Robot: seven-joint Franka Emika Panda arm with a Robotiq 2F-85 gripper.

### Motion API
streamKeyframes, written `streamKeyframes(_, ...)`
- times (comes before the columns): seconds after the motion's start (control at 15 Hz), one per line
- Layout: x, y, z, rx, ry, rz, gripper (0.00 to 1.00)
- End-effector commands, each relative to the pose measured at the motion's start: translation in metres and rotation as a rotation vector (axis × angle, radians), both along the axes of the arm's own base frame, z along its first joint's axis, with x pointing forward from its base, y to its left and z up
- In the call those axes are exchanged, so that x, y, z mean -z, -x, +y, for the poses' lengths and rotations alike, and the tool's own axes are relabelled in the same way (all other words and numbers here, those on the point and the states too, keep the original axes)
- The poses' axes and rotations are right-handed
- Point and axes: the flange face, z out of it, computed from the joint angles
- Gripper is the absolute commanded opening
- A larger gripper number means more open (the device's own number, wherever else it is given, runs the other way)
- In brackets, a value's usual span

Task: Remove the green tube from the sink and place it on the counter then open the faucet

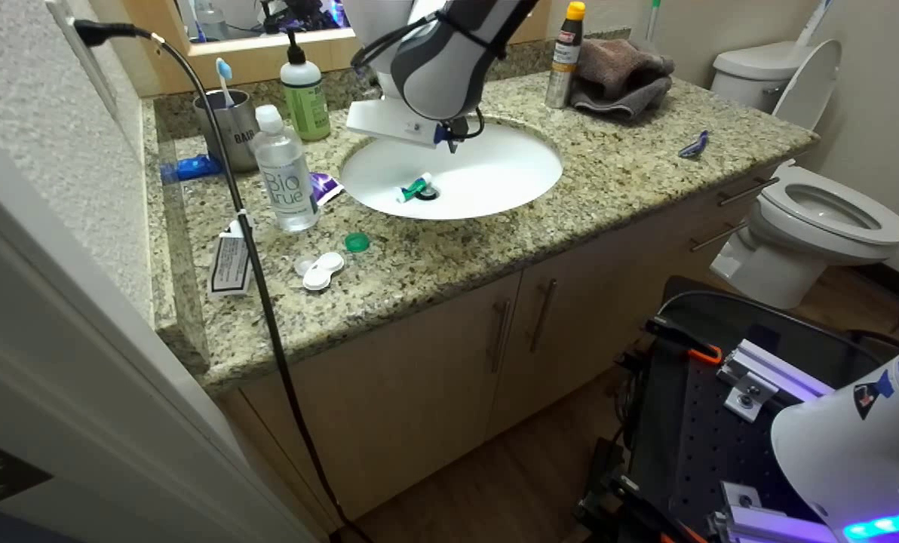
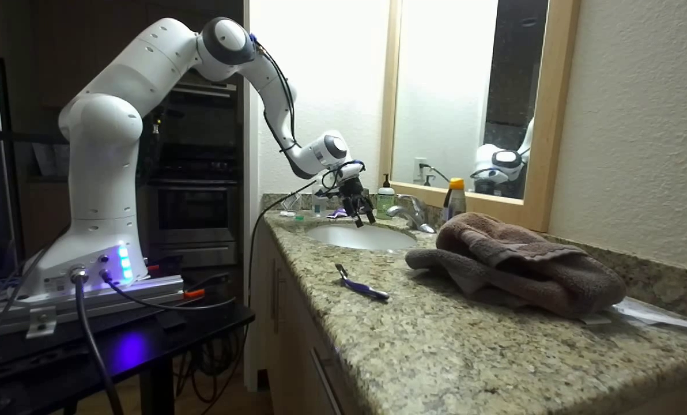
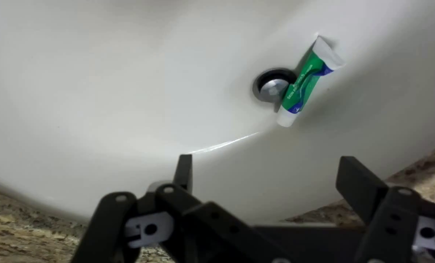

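Green "SKIN" tube (image 3: 303, 87) beside drain (image 3: 273, 87), long axis slanted, cap (image 3: 286, 118) toward gripper (image 3: 268, 166), jaws spread; "Bio True" bottle (image 1: 286, 185) well apart.

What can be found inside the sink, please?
Inside the sink, the green tube lies beside the drain, overlapping its edge in the wrist view; whatever is under the tube is hidden.

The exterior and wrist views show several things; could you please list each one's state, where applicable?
End effector: open, empty.
Green tube: capped, lying in the sink.
Faucet: no water flow visible.
Cabinet doors: shut.
Toilet lid: raised.
Towel: crumpled.
Clear bottle: capped, upright.
Spray can: capped, upright.
Soap dispenser: upright.
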Motion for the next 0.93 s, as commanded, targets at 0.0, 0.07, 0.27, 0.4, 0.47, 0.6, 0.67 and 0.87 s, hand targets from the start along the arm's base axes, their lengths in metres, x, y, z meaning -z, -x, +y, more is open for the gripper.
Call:
streamKeyframes(0.0,0.015,-0.019,-0.034,0.087,0.016,0.050,1.00)
streamKeyframes(0.07,0.006,-0.008,-0.020,0.058,0.004,0.016,1.00)
streamKeyframes(0.27,0.015,-0.015,-0.033,0.084,0.017,0.032,1.00)
streamKeyframes(0.4,0.022,-0.016,-0.031,0.077,-0.002,0.057,1.00)
streamKeyframes(0.47,0.028,-0.018,-0.030,0.071,-0.029,0.074,1.00)
streamKeyframes(0.6,0.038,-0.023,-0.034,0.073,-0.072,0.088,1.00)
streamKeyframes(0.67,0.043,-0.025,-0.037,0.068,-0.092,0.090,1.00)
streamKeyframes(0.87,0.058,-0.031,-0.041,0.038,-0.138,0.116,1.00)
